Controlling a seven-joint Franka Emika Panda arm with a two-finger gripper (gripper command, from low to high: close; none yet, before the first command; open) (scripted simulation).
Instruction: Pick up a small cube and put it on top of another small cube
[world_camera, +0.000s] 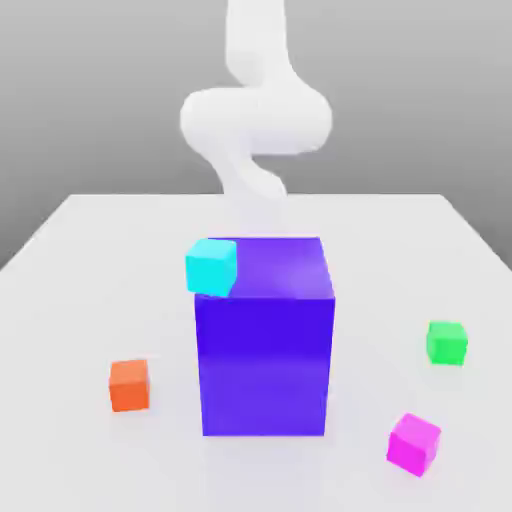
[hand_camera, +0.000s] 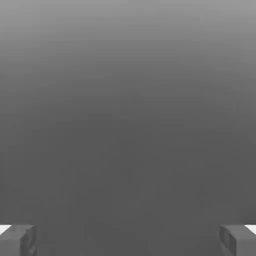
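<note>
The small magenta cube (world_camera: 414, 444) sits on the white table near the front, at the exterior view's right. The small green cube (world_camera: 446, 342) rests a little farther back on the same side, apart from it. My white arm (world_camera: 255, 120) rises behind the big blue-purple block. In the hand view my gripper (hand_camera: 128, 241) is open, its two grey fingertips (hand_camera: 18, 241) far apart with nothing between them, facing a plain grey background.
A large blue-purple block (world_camera: 265, 350) stands in the middle of the table (world_camera: 80, 290). A small cyan cube (world_camera: 211, 266) sits at its upper left corner. A small orange cube (world_camera: 129, 385) lies at the exterior view's left.
</note>
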